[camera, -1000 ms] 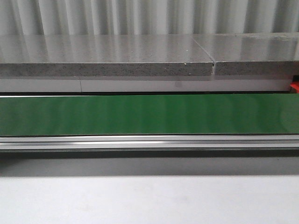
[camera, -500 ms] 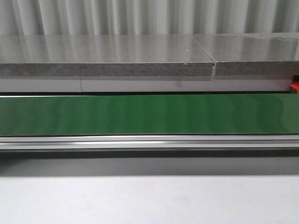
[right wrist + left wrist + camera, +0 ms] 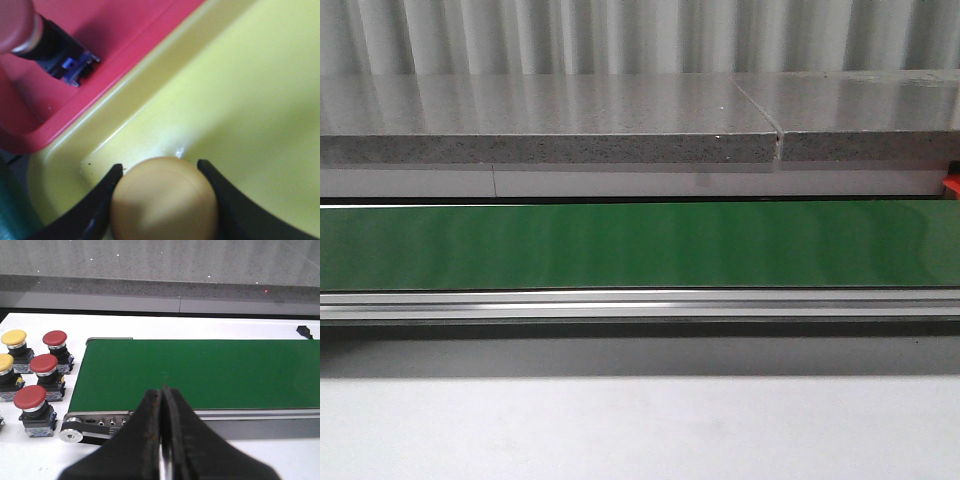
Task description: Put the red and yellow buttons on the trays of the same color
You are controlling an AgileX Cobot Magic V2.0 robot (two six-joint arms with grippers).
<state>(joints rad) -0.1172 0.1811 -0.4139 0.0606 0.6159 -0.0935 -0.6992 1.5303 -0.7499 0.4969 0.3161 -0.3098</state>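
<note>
In the right wrist view, a yellow button (image 3: pixel 164 200) sits between the fingers of my right gripper (image 3: pixel 159 166), which is shut on its cap. It hangs just inside a corner of the yellow tray (image 3: pixel 245 95). Beside that lies the red tray (image 3: pixel 130 27), holding a red button (image 3: pixel 17 22). In the left wrist view, my left gripper (image 3: pixel 161 391) is shut with nothing in it, above the near rail of the green belt (image 3: pixel 210 370). Past the belt's end stand three red buttons (image 3: pixel 44 363) and two yellow buttons (image 3: pixel 14 337) on the white table. Neither gripper shows in the front view.
The green conveyor belt (image 3: pixel 640 245) runs across the front view, with an aluminium rail (image 3: pixel 640 303) on its near side. Behind it is a grey stone ledge (image 3: pixel 550 148). A red bit (image 3: pixel 951 186) shows at the right edge. The belt roller (image 3: pixel 71 422) sits near the buttons.
</note>
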